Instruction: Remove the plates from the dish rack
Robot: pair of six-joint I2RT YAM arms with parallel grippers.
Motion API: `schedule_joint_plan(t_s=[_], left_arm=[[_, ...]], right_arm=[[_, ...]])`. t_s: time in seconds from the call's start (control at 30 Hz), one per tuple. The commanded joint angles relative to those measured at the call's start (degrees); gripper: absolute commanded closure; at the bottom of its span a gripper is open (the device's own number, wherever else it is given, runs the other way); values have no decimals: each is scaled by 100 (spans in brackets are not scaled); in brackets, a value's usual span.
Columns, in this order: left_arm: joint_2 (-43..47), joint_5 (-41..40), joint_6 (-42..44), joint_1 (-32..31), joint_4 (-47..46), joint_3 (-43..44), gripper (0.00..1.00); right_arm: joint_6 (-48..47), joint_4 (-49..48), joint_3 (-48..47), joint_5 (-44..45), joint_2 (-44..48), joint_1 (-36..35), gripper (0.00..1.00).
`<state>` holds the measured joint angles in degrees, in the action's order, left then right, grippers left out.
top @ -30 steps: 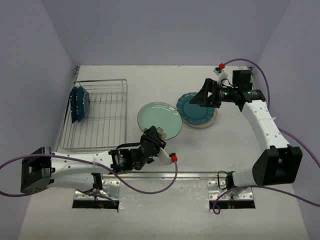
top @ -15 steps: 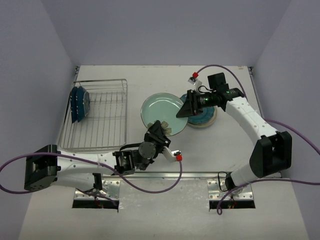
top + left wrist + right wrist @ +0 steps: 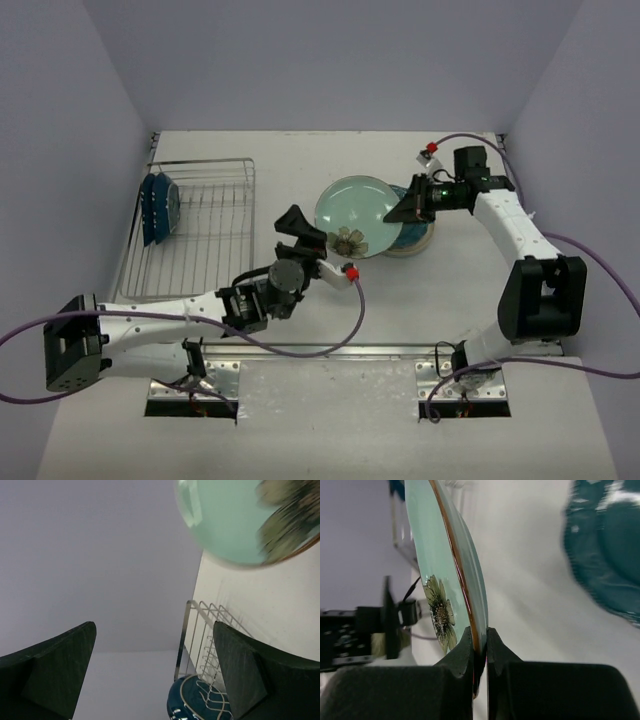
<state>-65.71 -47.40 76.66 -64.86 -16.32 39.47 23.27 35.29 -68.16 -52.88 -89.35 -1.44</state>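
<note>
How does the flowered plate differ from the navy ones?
The flowered plate is pale aqua; the navy plates are dark. The flowered plate is pinched at its rim by the right gripper, clear of the dish rack; the navy plates stand on edge in it. All are round.

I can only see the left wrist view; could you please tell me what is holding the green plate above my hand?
Observer: The right hand is shut on the rim of the plate.
Operator: Thank you. Where are the unloaded plates?
Observer: A teal plate lies flat right beside that hand.
Operator: And what is left to unload?
Observer: The rack has two dark blue plates upright at its left end; its other slots show bare bars.
</note>
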Motion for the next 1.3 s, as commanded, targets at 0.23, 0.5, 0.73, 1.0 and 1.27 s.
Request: schedule_joint_plan(t_s=[0.23, 0.5, 0.73, 1.0, 1.27], left_arm=[[-59, 203, -3350, 1868, 2528, 2440, 0], [333, 167, -3764, 2059, 2862, 1995, 0], [500, 266, -4044, 2276, 3076, 1924, 0], [432, 222, -4056, 2324, 2972, 2005, 0], [80, 231, -5182, 2830, 3793, 2649, 0]], right_arm=[[-377, -110, -676, 618, -1289, 1062, 100], [-340, -122, -1098, 713, -2086, 1094, 100], [-445, 58, -1334, 1261, -2326, 1094, 67], [-749, 583, -1669, 2021, -2278, 1094, 19], [-1373, 615, -1868, 4157, -1406, 795, 1]])
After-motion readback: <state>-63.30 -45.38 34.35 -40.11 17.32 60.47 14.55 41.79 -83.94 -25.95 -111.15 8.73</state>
